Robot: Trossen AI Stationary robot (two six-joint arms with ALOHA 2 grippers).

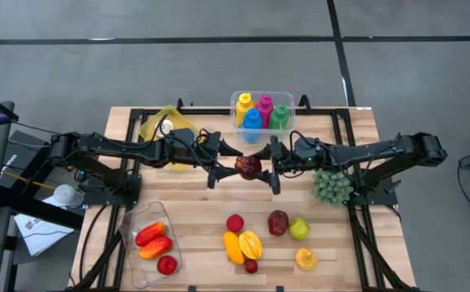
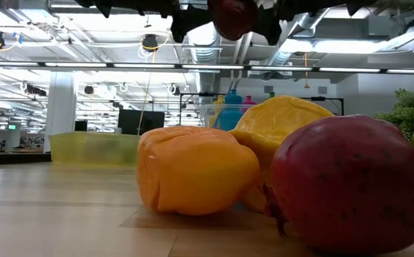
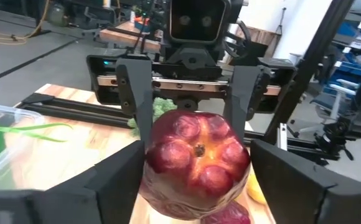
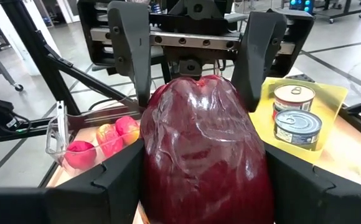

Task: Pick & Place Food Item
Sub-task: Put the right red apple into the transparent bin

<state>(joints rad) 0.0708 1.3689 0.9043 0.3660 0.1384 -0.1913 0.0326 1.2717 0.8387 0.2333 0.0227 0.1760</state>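
Note:
A dark red fruit (image 1: 248,166) hangs above the middle of the table, between my two grippers, which face each other. My left gripper (image 1: 228,165) comes at it from the table's left and my right gripper (image 1: 269,166) from the right. The left wrist view shows the fruit's lobed end (image 3: 198,163). The right wrist view shows its wrinkled, pointed end (image 4: 202,149). In the low view the fruit (image 2: 232,18) is high above the tabletop. My left gripper (image 3: 196,183) has the fruit's left half between its two fingers, which lie against its flanks (image 3: 150,171), coming level from the table's left. The fruit is lifted clear of the table. My right gripper (image 4: 202,183) has the fruit's right half between its two fingers, which lie against its flanks (image 4: 150,174), coming level from the table's right. Both pairs of fingers meet the same fruit from opposite ends.
A clear bin with red food (image 1: 152,242) sits at the near left. A yellow tray with cans (image 1: 164,124) and a clear tub of coloured bottles (image 1: 261,112) stand at the far edge. A green leafy bunch (image 1: 331,186) lies right, and several fruits (image 1: 251,243) lie near.

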